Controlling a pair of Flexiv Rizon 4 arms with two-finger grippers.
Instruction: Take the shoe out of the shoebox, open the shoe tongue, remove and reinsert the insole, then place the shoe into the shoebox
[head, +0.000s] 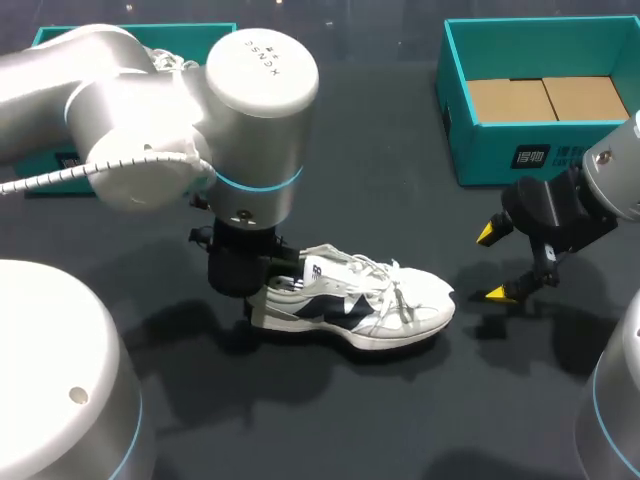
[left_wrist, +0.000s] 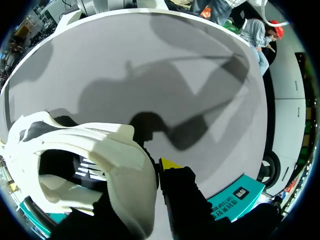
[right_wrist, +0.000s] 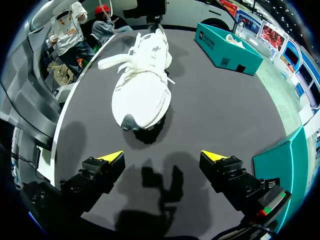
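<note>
A white shoe (head: 370, 300) with navy markings is held a little above the dark table, toe pointing right. My left gripper (head: 255, 288) stands at its heel, mostly hidden under the wrist. In the left wrist view the heel collar (left_wrist: 115, 150) sits between the fingers of that gripper (left_wrist: 147, 167), with one yellow tip (left_wrist: 169, 163) showing outside the heel; it is shut on the heel. My right gripper (head: 491, 264) hovers open just right of the toe, holding nothing. Seen from the right wrist, the shoe (right_wrist: 142, 85) lies ahead of the open right gripper (right_wrist: 162, 157).
A teal shoebox (head: 460, 110) with brown cardboard inside stands at the back right, close behind my right gripper. A second teal box (head: 60, 40) holding something white sits at the back left, partly behind my left arm.
</note>
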